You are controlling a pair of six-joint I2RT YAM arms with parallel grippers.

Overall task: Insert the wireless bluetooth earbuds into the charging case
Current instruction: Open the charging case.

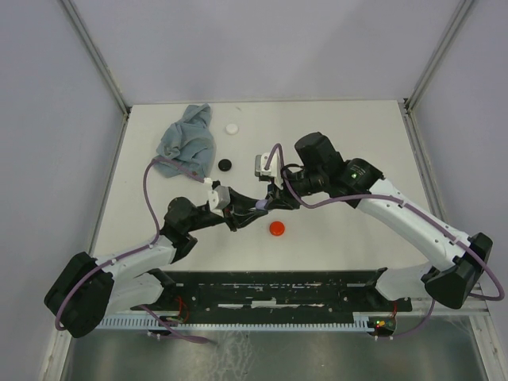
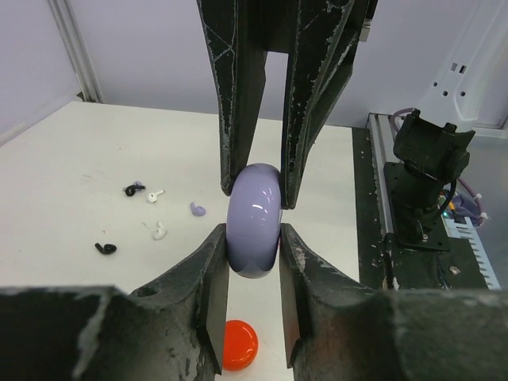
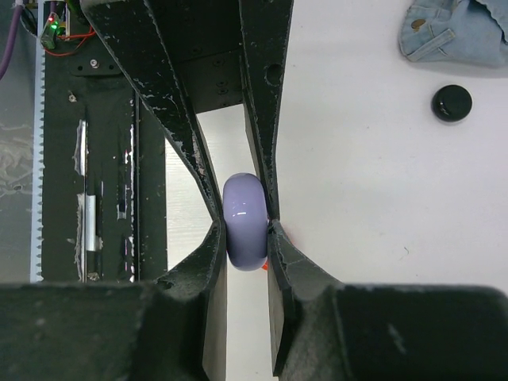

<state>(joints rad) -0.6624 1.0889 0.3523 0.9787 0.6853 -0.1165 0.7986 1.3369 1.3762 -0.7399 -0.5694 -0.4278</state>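
Nearest: my left gripper (image 2: 252,242), fingers pinching the lavender charging case (image 2: 254,202) edge-on. My right gripper (image 3: 244,232) pinches the same case from the opposite side. Red disc (image 2: 238,344) lies near, below it. Earbuds (image 2: 197,209), black, white and lavender, lie scattered on the table (image 1: 357,143), apart from the case. Farther off: black disc (image 1: 225,164), white disc (image 1: 231,128), blue cloth (image 1: 188,139).

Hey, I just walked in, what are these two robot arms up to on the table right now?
The two arms meet over the middle of the table. The left gripper and the right gripper both pinch the same lavender charging case, held edge-on between them. It looks closed. The earbuds, black, white and lavender ones, lie loose on the table off to one side, none in the case yet. A red disc sits near the grippers, and a blue cloth lies farther back.
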